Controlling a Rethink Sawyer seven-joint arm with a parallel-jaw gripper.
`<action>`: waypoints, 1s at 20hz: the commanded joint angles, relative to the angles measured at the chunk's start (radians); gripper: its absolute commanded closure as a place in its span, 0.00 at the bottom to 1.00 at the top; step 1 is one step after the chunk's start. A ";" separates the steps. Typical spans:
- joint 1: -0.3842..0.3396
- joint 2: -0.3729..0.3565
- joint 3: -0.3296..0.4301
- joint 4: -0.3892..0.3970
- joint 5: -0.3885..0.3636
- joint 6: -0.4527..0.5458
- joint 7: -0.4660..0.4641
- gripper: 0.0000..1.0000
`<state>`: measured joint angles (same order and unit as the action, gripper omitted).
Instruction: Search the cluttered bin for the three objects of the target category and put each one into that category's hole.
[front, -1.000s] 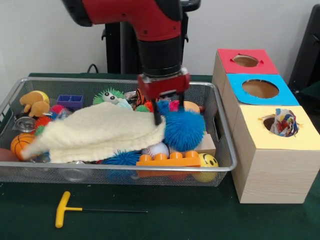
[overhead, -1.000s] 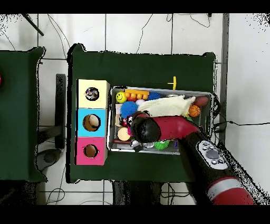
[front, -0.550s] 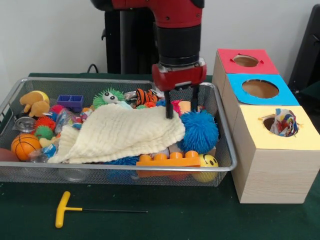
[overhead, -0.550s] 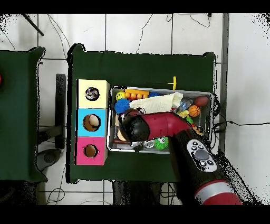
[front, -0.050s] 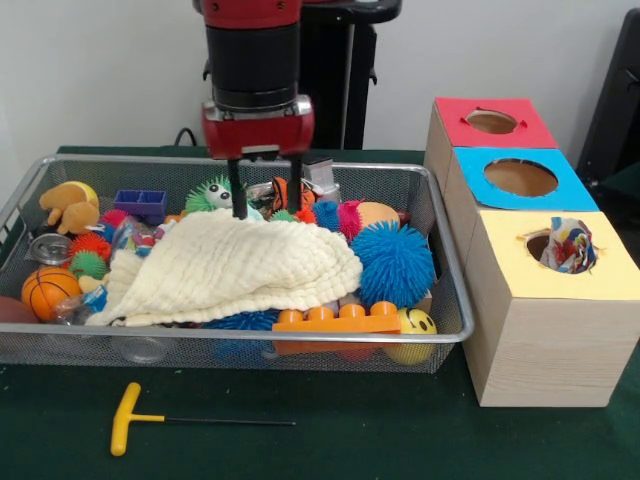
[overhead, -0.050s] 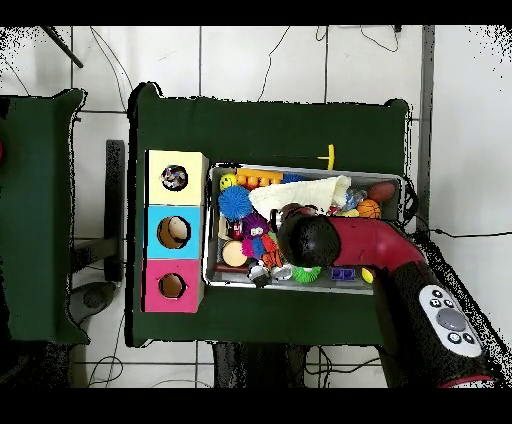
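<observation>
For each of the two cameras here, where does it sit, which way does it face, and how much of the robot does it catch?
Front view: across the table, facing the robot; shows the forearm and open gripper over the cloth in the mesh bin.
Overhead view: above, looking straight down; shows only part of the red arm, reaching in from the bottom right.
Shared: bin, cloth, blue spiky ball, three-hole box.
</observation>
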<state>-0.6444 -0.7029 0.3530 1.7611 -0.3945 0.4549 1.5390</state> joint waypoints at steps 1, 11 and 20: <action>-0.037 -0.032 0.084 -0.007 0.040 0.127 -0.037 0.00; -0.123 0.007 0.116 -0.025 0.010 0.132 -0.108 0.00; -0.208 0.075 0.156 -0.106 -0.033 0.199 -0.203 0.00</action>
<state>-0.7985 -0.6890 0.4215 1.7289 -0.3914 0.5206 1.5390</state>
